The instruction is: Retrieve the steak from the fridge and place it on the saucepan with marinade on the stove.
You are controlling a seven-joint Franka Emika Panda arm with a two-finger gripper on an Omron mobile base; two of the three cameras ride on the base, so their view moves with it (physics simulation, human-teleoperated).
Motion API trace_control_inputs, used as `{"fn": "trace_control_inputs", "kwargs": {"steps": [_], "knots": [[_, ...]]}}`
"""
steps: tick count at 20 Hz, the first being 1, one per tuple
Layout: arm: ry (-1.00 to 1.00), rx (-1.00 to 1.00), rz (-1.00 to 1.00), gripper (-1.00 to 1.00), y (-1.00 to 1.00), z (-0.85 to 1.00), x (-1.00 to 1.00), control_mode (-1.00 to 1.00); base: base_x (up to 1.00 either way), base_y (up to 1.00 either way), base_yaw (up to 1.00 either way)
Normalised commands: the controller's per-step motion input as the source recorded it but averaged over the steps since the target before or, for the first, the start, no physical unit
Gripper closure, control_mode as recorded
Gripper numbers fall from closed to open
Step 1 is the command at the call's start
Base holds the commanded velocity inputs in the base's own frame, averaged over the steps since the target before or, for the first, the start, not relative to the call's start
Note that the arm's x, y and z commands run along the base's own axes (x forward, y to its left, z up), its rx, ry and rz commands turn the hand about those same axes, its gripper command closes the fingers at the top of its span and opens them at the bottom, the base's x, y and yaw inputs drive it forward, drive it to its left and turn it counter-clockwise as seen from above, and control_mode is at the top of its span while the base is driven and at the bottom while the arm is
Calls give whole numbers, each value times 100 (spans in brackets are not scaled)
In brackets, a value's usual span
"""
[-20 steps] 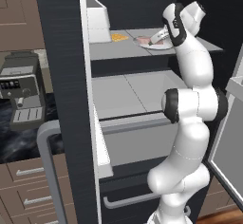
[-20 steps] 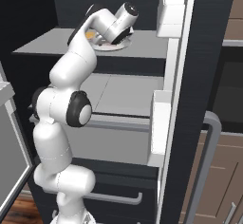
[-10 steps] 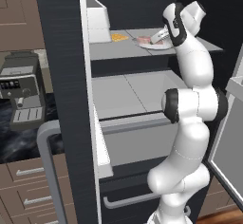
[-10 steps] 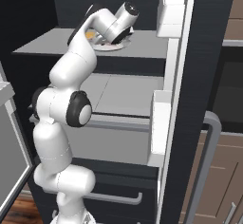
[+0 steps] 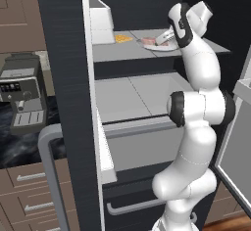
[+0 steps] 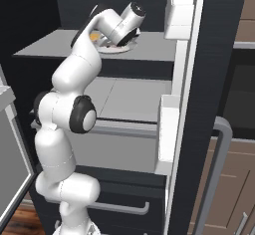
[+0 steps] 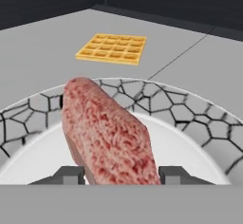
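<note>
The steak, a pinkish-red slab with pale streaks, lies on a pale round plate with a cracked-stone rim pattern. My gripper has closed onto it, one dark fingertip pressing each side of the slab's near end. In the left base view the gripper reaches over the plate on the top shelf of the open fridge. From the right base view the hand covers most of the plate. The saucepan, marinade and stove are out of view.
A flat orange-yellow waffle lies on the grey shelf behind the plate. A white bin hangs on the door at left. Lower shelves and drawers sit under the arm. A coffee machine stands on the counter at left.
The fingers have closed in from wide open onto the sides of the steak. The arm has hardly moved.
</note>
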Motion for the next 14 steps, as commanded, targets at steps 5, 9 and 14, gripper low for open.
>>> {"fn": "trace_control_inputs", "kwargs": {"steps": [5,9,14], "knots": [[0,0,-1,100,0,3,-24,-100,0,0,0],[0,0,-6,100,5,16,-39,-100,0,0,0],[0,-2,-11,100,28,8,-43,-100,0,0,0]]}}
